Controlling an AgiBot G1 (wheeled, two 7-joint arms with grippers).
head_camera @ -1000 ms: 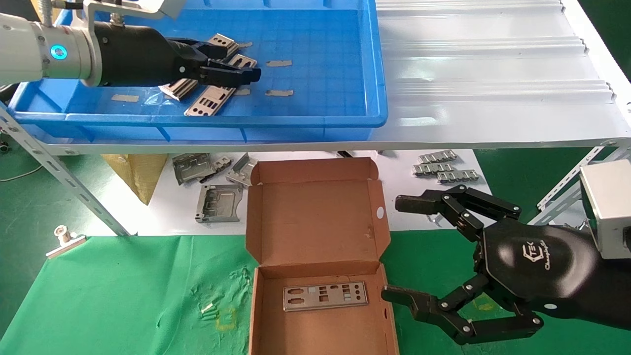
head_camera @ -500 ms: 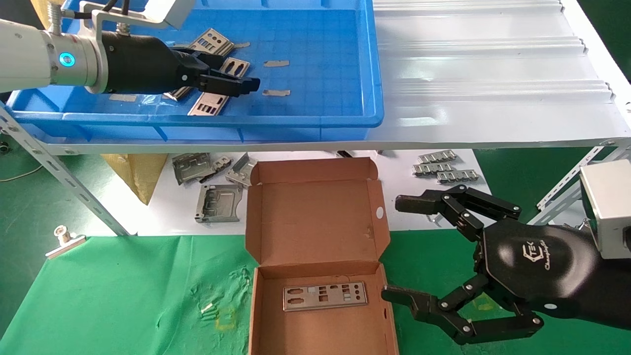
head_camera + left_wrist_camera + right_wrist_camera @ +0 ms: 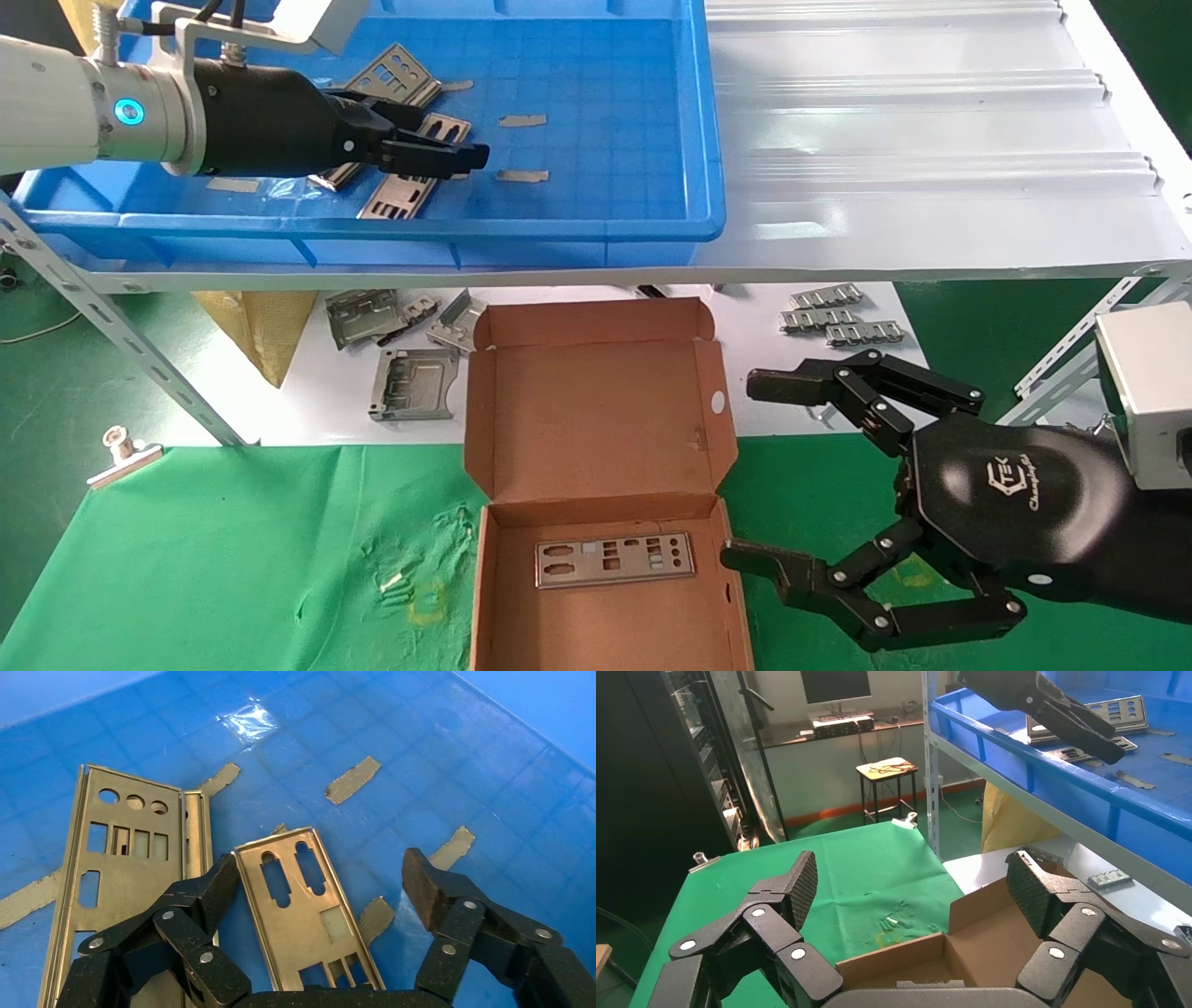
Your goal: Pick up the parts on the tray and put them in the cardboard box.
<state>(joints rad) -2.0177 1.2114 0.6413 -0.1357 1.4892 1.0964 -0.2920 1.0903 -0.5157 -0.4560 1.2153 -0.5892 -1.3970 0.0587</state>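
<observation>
Right gripper (image 3: 756,471) sits nearest the camera, parked low beside the cardboard box (image 3: 596,419) on the green cloth (image 3: 233,550), fingers spread wide with nothing between them. One plate (image 3: 615,558) already lies flat on the box floor, lid hinged back and open.

Past the box, on the white sheet under the shelf, there are some darker grey brackets (image 3: 413,384) and a few ridged clips (image 3: 840,320).

Up on the shelf is the blue tray (image 3: 605,121), and that's where the left gripper (image 3: 445,149) is at work. From the left wrist view its fingers (image 3: 214,888) are apart, straddling one of the parts (image 3: 306,913) that lies flat on the grid floor, not clamped on it yet. Another plate (image 3: 116,864) lies just beside it, with tan tape strips (image 3: 351,780) scattered around. The corrugated white sheet (image 3: 931,130) runs off to the right of the tray.
</observation>
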